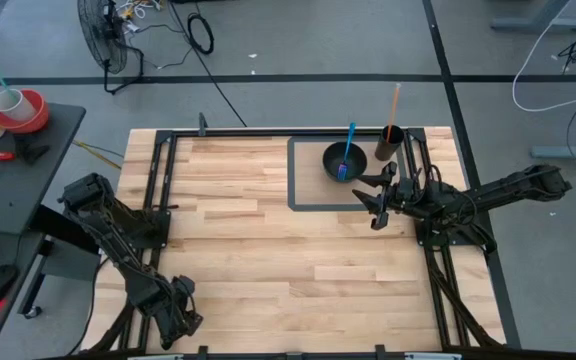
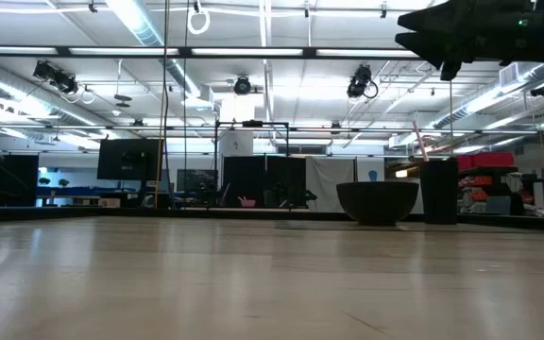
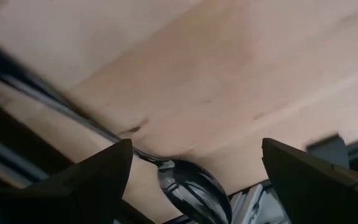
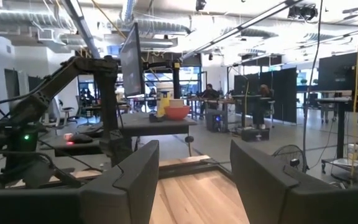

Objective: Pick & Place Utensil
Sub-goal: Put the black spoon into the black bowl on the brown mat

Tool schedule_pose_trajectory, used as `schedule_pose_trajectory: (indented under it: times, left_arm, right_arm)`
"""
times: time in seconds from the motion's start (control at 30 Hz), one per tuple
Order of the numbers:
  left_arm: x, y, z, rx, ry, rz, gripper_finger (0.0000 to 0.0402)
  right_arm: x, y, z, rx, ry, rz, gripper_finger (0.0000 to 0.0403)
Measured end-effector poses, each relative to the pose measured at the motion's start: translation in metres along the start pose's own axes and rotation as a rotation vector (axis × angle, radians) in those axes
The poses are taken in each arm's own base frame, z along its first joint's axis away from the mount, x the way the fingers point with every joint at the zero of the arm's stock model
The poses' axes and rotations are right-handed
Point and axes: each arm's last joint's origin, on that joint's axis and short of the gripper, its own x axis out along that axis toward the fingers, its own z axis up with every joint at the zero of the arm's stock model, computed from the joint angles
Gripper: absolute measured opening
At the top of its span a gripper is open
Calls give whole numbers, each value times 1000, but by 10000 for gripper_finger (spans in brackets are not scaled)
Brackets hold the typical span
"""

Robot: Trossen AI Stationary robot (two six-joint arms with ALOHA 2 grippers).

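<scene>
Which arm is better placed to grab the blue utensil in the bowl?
Right. Its pincer is open just beside the black bowl holding the blue utensil. The left pincer sits at the table's opposite near corner.

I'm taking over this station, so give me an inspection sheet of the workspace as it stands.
Surface: wooden table, bare apart from a dark mat at the far right and a black spoon at the near left.
Job's things: blue utensil lying in the black bowl; an orange stick in the dark cup beside it.
Clutter: nothing else seen on the table.
Grippers: right pincer open, empty, raised near the bowl; left pincer open, moving low over the spoon at the near left edge.
Cables: loose on the floor behind the table.
Surroundings: fan, side desk with a red bowl.
</scene>
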Motion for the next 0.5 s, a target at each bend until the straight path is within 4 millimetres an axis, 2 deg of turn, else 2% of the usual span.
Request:
schedule_pose_trajectory:
  times: [0.1, 0.5]
  left_arm:
    - [2, -2, -1, 49, 0, -23, 360]
    - [25, -12, -9, 35, 195, 18, 360]
  right_arm:
    - [0, 0, 0, -1, 1, -1, 201]
    - [0, 0, -1, -4, 11, -3, 201]
